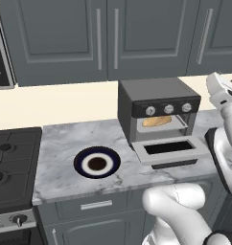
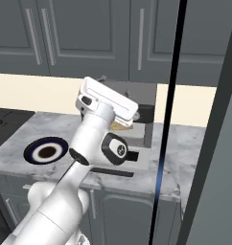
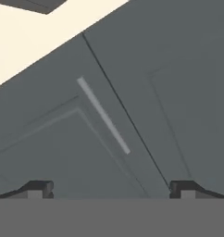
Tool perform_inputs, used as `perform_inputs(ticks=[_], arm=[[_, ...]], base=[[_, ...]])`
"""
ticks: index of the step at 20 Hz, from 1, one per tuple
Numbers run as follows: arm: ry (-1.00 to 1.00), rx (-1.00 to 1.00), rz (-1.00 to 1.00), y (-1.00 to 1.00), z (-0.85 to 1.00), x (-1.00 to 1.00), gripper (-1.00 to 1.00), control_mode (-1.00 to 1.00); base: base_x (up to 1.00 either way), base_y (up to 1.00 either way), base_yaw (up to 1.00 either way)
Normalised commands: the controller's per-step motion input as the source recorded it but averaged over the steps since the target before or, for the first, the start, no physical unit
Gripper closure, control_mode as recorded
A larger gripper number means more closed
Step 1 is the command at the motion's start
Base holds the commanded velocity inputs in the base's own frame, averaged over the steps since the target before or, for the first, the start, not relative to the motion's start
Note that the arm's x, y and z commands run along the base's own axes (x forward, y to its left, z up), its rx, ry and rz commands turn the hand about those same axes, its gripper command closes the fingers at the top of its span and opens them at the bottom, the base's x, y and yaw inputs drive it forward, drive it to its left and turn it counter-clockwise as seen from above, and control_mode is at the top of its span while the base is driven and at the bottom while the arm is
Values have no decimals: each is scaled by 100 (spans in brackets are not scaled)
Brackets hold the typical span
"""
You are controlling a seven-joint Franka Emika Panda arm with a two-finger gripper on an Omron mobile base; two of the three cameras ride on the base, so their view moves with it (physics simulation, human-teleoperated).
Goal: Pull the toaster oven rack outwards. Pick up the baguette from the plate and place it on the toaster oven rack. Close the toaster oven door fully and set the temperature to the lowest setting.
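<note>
**Door down, bread in — the flap lies low, the hand is high**

The toaster oven [image 1: 158, 112] sits on the marble counter [image 1: 65, 143] right of the stove [image 1: 15, 162], with its toaster oven door [image 1: 168, 150] folded down flat toward the robot. Its long axis runs left to right, and the dark handle bar sits along its near edge. Inside the cavity the baguette [image 1: 157, 121] lies crosswise on the toaster oven rack [image 1: 161, 127]; the plate [image 1: 97, 163] to the left is bare.

The gripper [image 3: 111, 187] is raised up by the wall cabinets [image 3: 132, 115] — the hand view looks at a cabinet door and its handle — with its fingertips spread fully apart and nothing between them.

So the judged next step is closing the door, and it turns on one relation: the handle edge lies well below the jaws and toward the counter front. The hand would need to come down under that edge and lift it up and back.
</note>
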Motion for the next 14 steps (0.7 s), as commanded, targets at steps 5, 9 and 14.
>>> perform_inputs(ticks=[5, 9, 14], arm=[[-22, 15, 0, -14, 33, -36, -100, -100], [-2, 20, 0, -33, 22, -53, -100, -100], [7, 19, 0, -29, 12, -56, -100, -100]], base=[[0, 0, 0], [0, 0, 0], [0, 0, 0]])
